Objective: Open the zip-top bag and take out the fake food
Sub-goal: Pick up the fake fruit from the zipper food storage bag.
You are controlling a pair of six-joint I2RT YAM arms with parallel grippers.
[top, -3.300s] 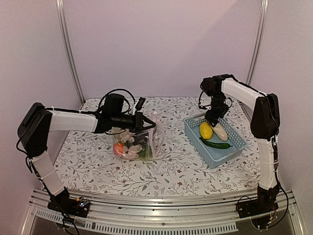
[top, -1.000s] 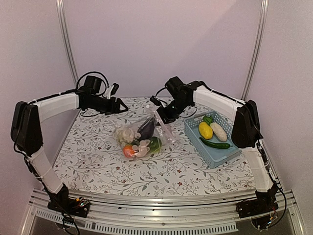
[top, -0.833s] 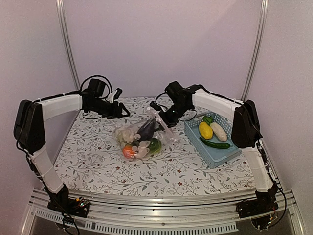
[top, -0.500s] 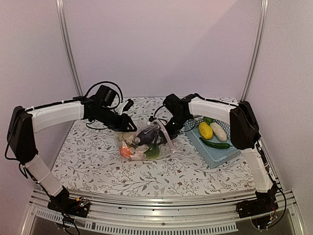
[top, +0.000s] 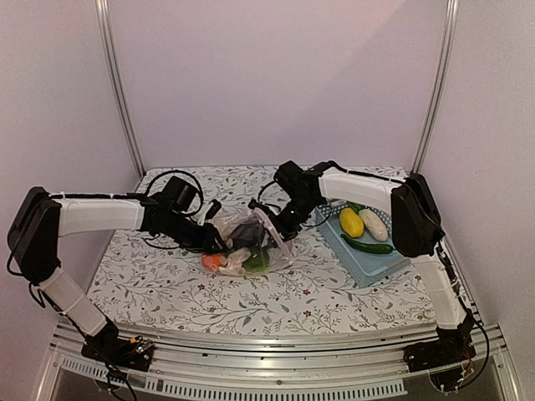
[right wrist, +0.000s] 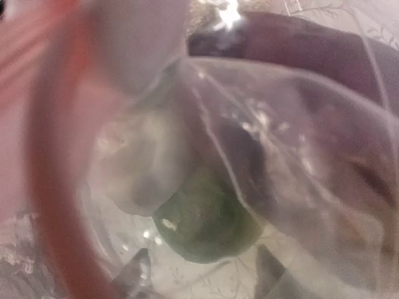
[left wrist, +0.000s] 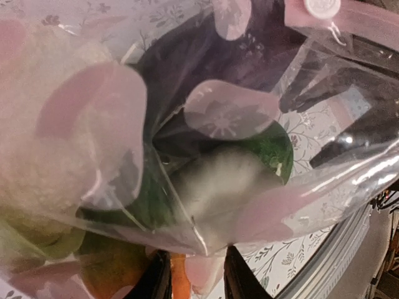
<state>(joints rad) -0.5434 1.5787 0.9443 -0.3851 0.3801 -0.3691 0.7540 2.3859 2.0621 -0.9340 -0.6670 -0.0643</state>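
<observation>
The zip-top bag lies crumpled mid-table with fake food inside: dark purple eggplant, cauliflower, a green piece and an orange piece. My left gripper is at the bag's left side; in the left wrist view its jaws stand narrow with nothing pinched between them. My right gripper is at the bag's right end; in the right wrist view it is open, with plastic all around and the green piece just ahead of its fingertips.
The light-blue basket stands right of the bag and holds a yellow piece, a white piece and a cucumber. The floral tablecloth covers the table. Walls close off the back and sides.
My left gripper moved a little left and lowered onto the bag's left side. My right gripper moved from the basket to the bag and pushed into its right end.
</observation>
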